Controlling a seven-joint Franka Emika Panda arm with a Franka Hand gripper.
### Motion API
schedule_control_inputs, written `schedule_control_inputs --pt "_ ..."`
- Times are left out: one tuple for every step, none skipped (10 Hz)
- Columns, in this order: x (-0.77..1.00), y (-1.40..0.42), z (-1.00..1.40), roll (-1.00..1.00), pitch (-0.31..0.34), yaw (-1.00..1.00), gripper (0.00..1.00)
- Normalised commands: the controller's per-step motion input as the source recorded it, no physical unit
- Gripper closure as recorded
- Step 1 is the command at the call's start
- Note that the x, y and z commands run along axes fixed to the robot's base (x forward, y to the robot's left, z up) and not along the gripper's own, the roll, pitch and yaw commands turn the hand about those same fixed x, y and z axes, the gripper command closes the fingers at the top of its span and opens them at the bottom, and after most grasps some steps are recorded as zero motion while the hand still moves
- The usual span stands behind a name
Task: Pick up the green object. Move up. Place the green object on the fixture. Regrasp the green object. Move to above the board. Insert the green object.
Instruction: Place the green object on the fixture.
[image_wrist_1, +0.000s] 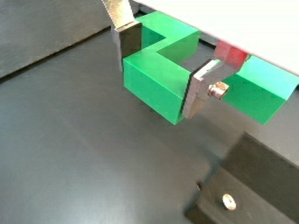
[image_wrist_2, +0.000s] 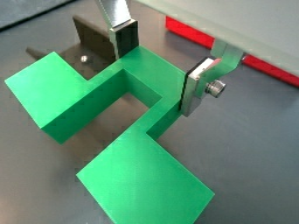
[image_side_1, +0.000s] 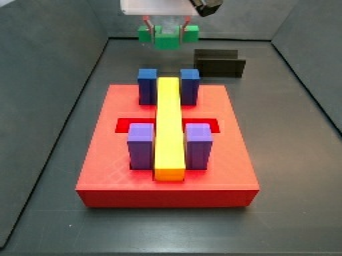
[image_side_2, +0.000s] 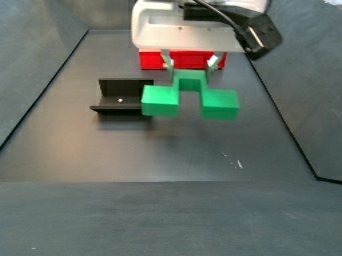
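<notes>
Green object (image_wrist_2: 111, 114) clamped in gripper (image_wrist_2: 162, 63); fixture (image_side_2: 118, 96) beside.

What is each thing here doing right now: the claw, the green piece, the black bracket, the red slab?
Gripper: shut on the green piece, up off the floor.
Green piece: held in the air, beside the fixture.
Fixture: on the floor, nothing in it.
Board: flat, bearing a yellow bar, blue and purple blocks.

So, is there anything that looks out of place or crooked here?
Nothing stands out. The end effector holds the green object level in the air, its fingers on the offset centre. The fixture stands upright beside it. On the board, the yellow bar and the blue and purple blocks sit straight.
</notes>
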Motion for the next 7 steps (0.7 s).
schedule_control_inputs --pt "1.0 -0.2 0.16 -0.49 0.109 -0.05 1.0" --pt "1.0 -0.18 0.15 -0.49 0.097 -0.05 1.0" --pt "1.0 -0.17 0.14 -0.49 0.097 -0.05 1.0" --pt "1.0 -0.19 0.06 -0.43 0.086 -0.03 1.0" --pt "1.0 -0.19 0.03 -0.39 0.083 -0.02 1.0" --pt "1.0 -0.18 0.01 -0.37 0.08 -0.02 1.0" --pt "1.0 -0.17 0.01 -0.37 0.086 -0.02 1.0"
